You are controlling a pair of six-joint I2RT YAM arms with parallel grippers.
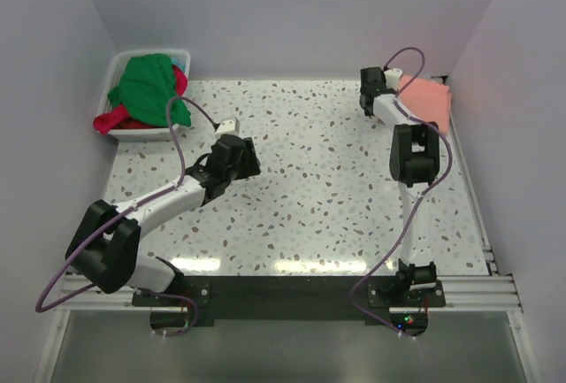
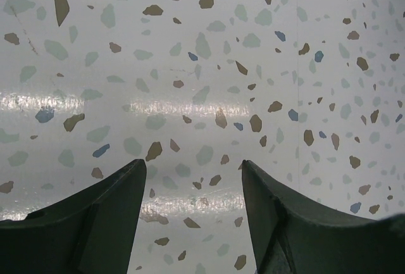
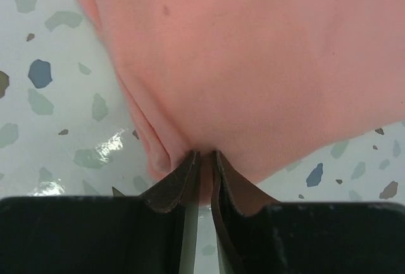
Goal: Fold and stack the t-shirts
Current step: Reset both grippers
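A folded salmon-pink t-shirt [image 1: 426, 97] lies at the table's far right corner. My right gripper [image 3: 204, 155] is shut on its near edge, pinching a fold of the pink cloth [image 3: 253, 65] between the two fingers. In the top view the right gripper [image 1: 372, 82] sits at the shirt's left side. A green t-shirt [image 1: 149, 85] and a red-magenta t-shirt [image 1: 115, 121] are heaped in the white tub [image 1: 124, 63] at the far left. My left gripper [image 2: 193, 166] hovers open over bare speckled table, nothing between its fingers; the top view shows the left gripper [image 1: 232, 128] right of the tub.
The walls of the booth close in on the left, back and right. The right arm's cable [image 1: 416, 56] loops above the pink shirt. A metal rail [image 1: 478, 215] runs along the table's right edge.
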